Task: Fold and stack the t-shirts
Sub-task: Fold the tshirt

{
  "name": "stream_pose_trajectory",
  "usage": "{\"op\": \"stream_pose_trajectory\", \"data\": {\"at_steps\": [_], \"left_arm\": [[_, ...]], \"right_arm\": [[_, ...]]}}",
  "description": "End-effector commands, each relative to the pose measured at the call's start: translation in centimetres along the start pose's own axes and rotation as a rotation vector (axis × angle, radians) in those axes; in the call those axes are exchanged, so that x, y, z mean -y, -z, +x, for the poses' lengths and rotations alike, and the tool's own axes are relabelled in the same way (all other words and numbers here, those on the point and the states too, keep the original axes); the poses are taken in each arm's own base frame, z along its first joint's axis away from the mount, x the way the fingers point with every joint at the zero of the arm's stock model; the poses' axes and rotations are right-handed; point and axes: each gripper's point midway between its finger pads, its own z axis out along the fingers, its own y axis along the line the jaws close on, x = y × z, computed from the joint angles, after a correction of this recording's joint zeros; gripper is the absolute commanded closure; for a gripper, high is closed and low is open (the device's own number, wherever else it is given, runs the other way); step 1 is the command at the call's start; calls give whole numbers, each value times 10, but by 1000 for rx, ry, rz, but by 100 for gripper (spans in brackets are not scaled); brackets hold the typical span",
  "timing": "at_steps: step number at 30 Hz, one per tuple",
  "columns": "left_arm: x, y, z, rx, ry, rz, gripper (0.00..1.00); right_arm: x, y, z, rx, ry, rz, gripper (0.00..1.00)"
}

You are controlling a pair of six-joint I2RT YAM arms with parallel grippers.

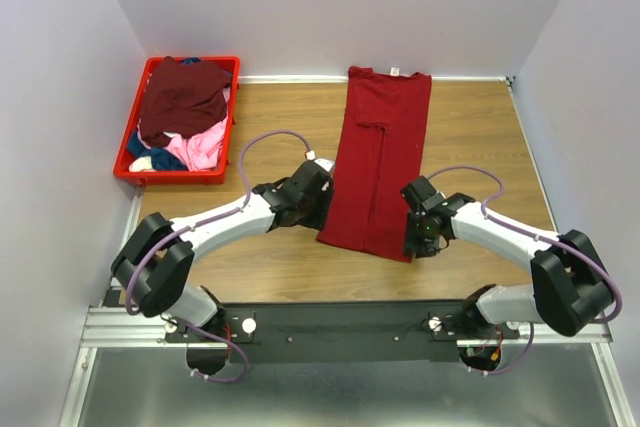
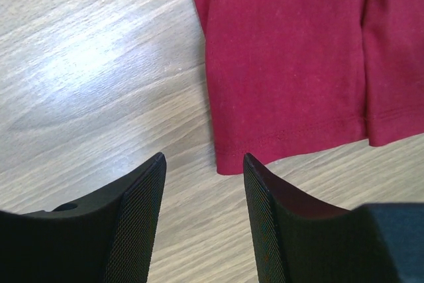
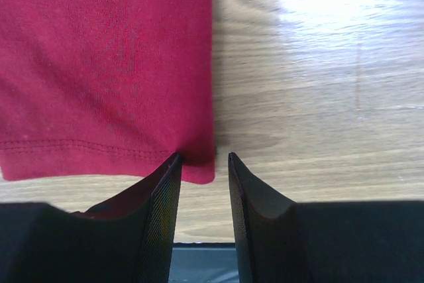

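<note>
Crate [image 1: 127, 173]: set at the table's [image 1: 480, 127] far left corner; a maroon shirt [image 1: 185, 97] is heaped over a pink shirt [image 1: 205, 147] and a blue shirt [image 1: 140, 148]. This is shown by the top view only.
Left gripper [image 2: 204, 162]: held at the near left corner of the red t-shirt [image 1: 385, 142]. In the wrist view the jaws are seen apart with bare wood between them, and the hem corner lies just ahead of the right fingertip.
Red t-shirt: laid as a long narrow strip at mid-table, collar at the far edge, hem nearest the arms. Its full length is seen from above only.
Right gripper [image 3: 202, 158]: placed at the near right hem corner. The jaws are seen parted, with the corner's tip at their mouth.
Open room: bare wood is left between crate and strip, and on the right up to the wall.
</note>
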Motion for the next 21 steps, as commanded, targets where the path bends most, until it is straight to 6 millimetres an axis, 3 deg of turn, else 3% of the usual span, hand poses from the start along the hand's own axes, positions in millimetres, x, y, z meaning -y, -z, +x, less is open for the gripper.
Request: {"op": "stream_pose_trajectory", "data": {"at_steps": [1, 4, 7, 13, 21], "left_arm": [[2, -1, -8, 16, -7, -23, 42], [4, -4, -4, 2, -16, -27, 42], [6, -7, 0, -12, -24, -33, 43], [7, -18, 10, -54, -42, -57, 45], [6, -31, 20, -99, -41, -83, 54]], "right_arm": [[-2, -7, 2, -3, -13, 16, 58], [9, -16, 16, -41, -12, 55, 59], [14, -18, 20, -46, -18, 70, 68], [13, -16, 18, -30, -7, 68, 99], [11, -16, 18, -25, 5, 57, 99]]}}
